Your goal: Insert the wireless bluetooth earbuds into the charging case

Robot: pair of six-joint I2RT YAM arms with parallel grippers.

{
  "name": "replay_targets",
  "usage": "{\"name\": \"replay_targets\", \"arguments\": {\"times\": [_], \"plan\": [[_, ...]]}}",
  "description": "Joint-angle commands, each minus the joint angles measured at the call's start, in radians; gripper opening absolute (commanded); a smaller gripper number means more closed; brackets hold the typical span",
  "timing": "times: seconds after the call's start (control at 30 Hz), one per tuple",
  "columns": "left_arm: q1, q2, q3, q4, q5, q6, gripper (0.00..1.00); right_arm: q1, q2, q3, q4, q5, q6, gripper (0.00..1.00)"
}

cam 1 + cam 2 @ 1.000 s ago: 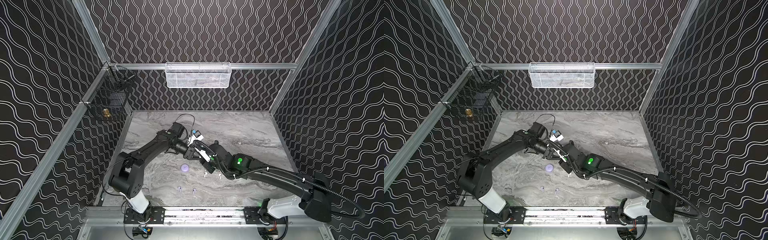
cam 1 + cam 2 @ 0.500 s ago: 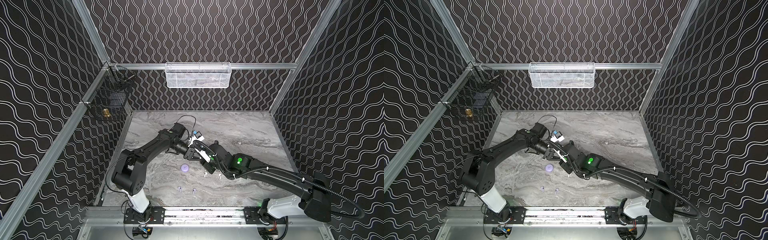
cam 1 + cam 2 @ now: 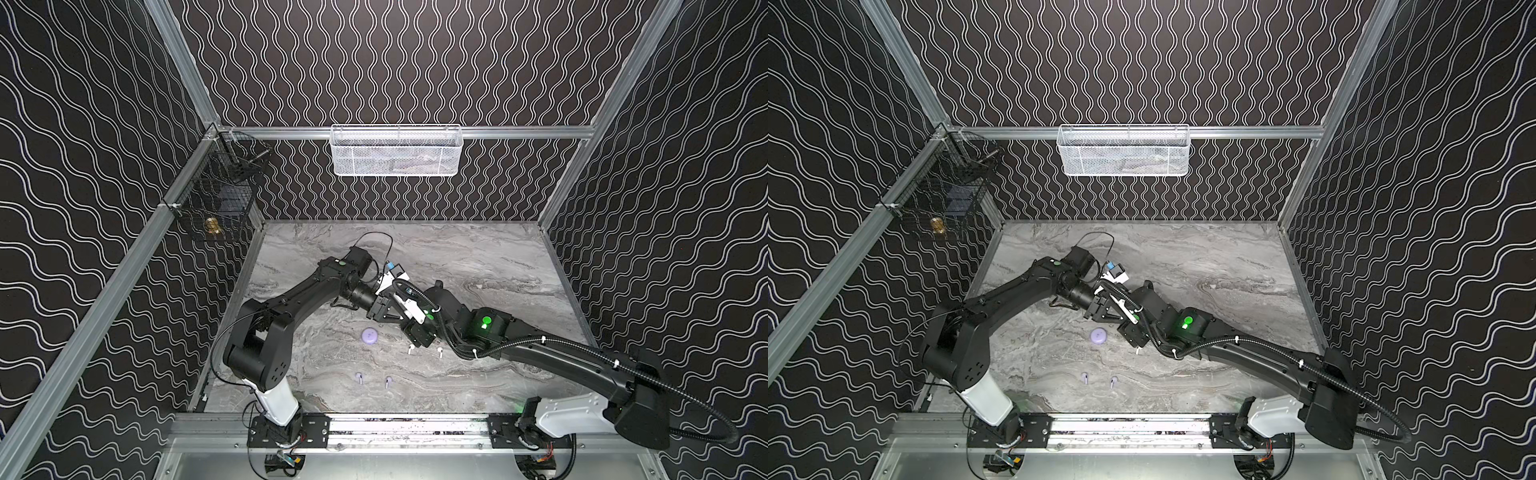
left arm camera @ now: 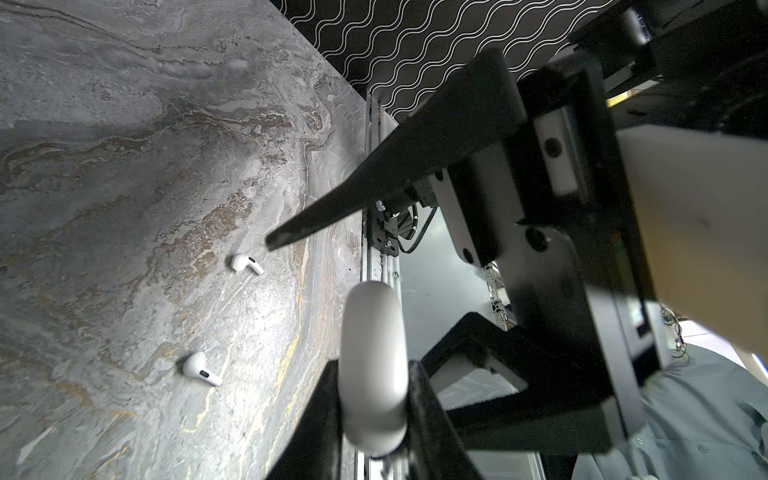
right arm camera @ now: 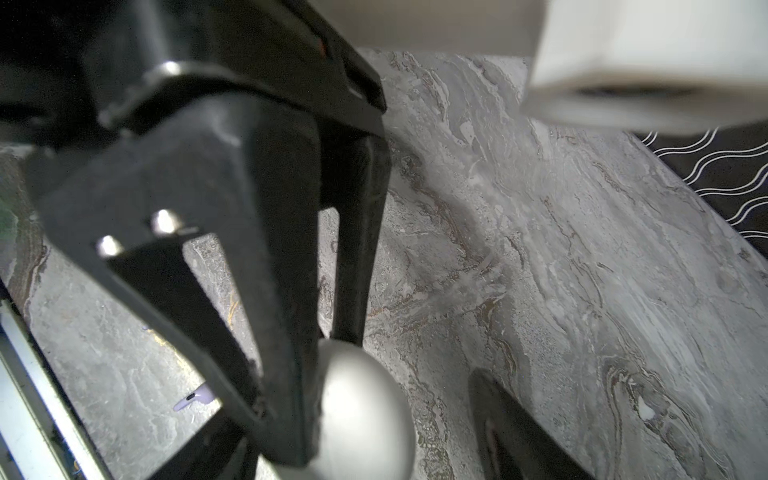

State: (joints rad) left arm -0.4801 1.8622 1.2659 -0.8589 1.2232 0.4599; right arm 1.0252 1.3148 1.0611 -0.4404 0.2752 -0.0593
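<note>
Taking the lavender round charging case (image 3: 369, 335) on the grey marbled bench (image 3: 478, 257) as the mark: two pale lavender stemmed earbuds (image 3: 359, 377) lie in front of it, stems running roughly toward the front aluminium rail (image 3: 395, 426). Just behind and right of it, the left gripper (image 4: 372, 368) pinches a white round charging case (image 4: 370, 324) edge-on, clear of the bench and apparently closed. Further right, two white stemmed earbuds (image 4: 246, 264) lie on their sides, stems near parallel, also pointing frontward. The right gripper (image 3: 417, 338) hangs spread and empty, fingertips well clear of the white earbuds. That arm is nearer, so the pick likely falls to it, jaws set across the stem.
</note>
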Motion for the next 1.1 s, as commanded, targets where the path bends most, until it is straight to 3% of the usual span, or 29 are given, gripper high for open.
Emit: {"name": "replay_targets", "arguments": {"times": [0.0, 0.37, 0.53, 0.63, 0.8, 0.97, 1.07], "plan": [[-0.005, -0.005, 0.006, -0.101, -0.011, 0.045, 0.20, -0.010, -0.050, -0.016, 0.123, 0.139, 0.057, 0.82], [-0.004, 0.042, 0.058, -0.099, -0.041, 0.093, 0.18, -0.011, -0.305, -0.167, 0.152, 0.062, 0.195, 0.88], [-0.003, 0.091, 0.104, -0.074, -0.025, 0.083, 0.15, -0.037, -0.370, -0.204, 0.122, 0.115, 0.323, 0.90], [-0.004, 0.094, 0.102, 0.005, -0.026, 0.036, 0.13, -0.092, -0.413, -0.235, 0.121, 0.073, 0.411, 0.90], [-0.008, 0.039, 0.011, 0.278, -0.060, -0.131, 0.12, -0.234, -0.503, -0.329, 0.190, -0.127, 0.508, 0.91], [-0.008, -0.110, -0.276, 0.872, -0.155, -0.424, 0.13, -0.341, -0.489, -0.362, 0.212, -0.303, 0.566, 0.90], [-0.009, -0.132, -0.385, 1.075, -0.180, -0.485, 0.15, -0.349, -0.435, -0.360, 0.194, -0.328, 0.590, 0.90]]}}
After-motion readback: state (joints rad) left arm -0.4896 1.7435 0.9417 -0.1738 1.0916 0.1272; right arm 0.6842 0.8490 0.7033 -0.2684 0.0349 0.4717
